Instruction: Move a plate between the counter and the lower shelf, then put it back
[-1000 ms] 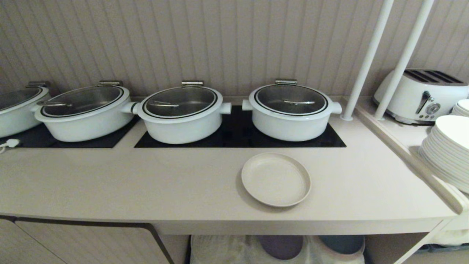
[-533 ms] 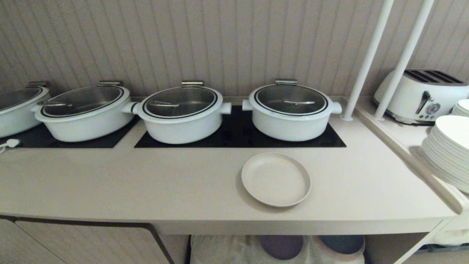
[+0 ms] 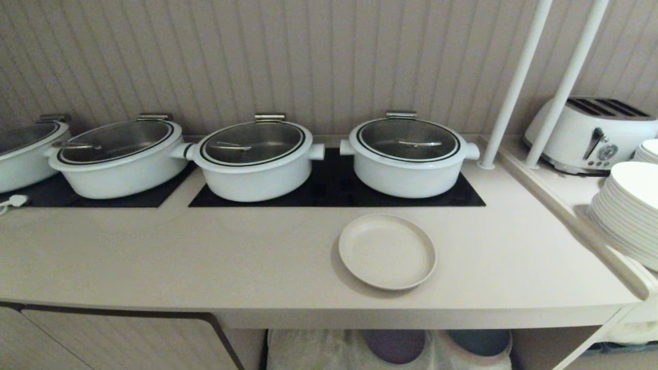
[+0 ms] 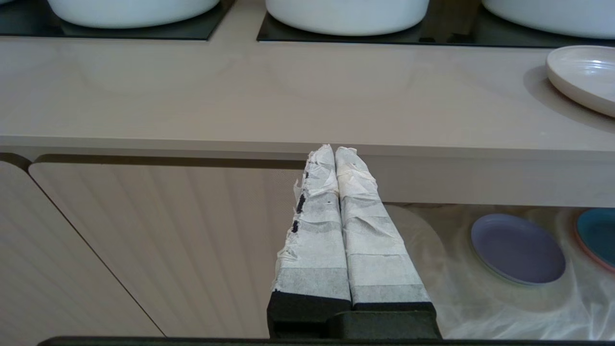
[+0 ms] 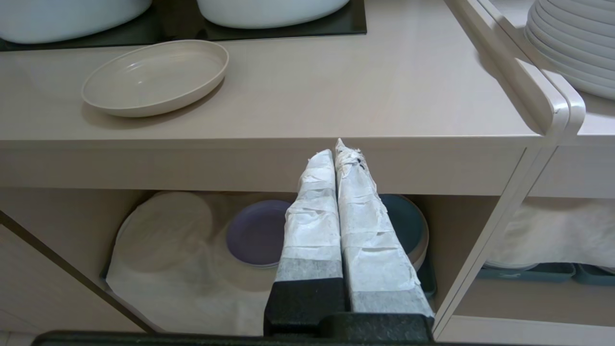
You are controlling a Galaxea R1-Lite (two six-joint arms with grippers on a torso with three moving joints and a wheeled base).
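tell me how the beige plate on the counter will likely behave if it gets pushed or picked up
The plate looks rigid, so it should keep its shape. Lying flat on the smooth counter, it would probably slide rather than tip or roll. Its low rim sits close to the surface, so getting under it may be awkward; the matte finish might help the hold.

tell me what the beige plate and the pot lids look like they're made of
The plate: probably matte plastic or fibre composite, dull with a faint sheen. The pot lids: likely tinted glass in a white rim, with a metal handle and hinge.
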